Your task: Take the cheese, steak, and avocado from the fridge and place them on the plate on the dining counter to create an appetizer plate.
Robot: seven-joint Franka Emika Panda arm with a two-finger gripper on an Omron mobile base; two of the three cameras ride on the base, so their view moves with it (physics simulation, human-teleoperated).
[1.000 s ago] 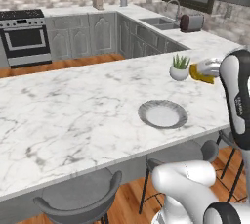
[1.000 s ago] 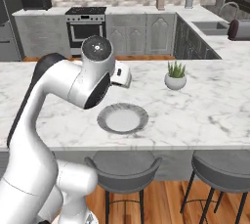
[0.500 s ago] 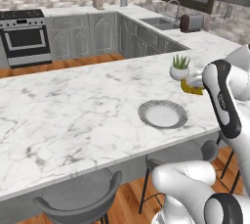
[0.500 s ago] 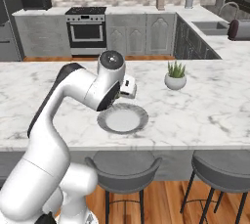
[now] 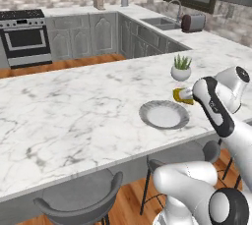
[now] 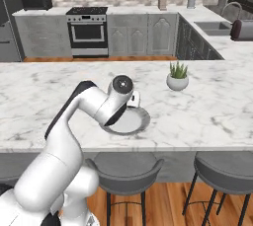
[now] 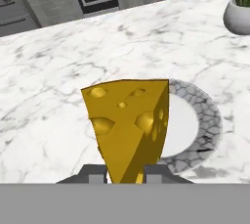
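Marble dining counter (image 5: 74, 116) is bearing the bare plate (image 5: 164, 115); gripper (image 7: 126, 174) is clamping the cheese (image 7: 129, 125) above its rim.

Your arm (image 6: 74, 121) is glossy white, built of rounded tubular links. Dark bands mark its joints, and a round grey cap closes the wrist.

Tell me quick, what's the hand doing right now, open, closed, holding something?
Hand: closed on the cheese, holding it up by the plate.
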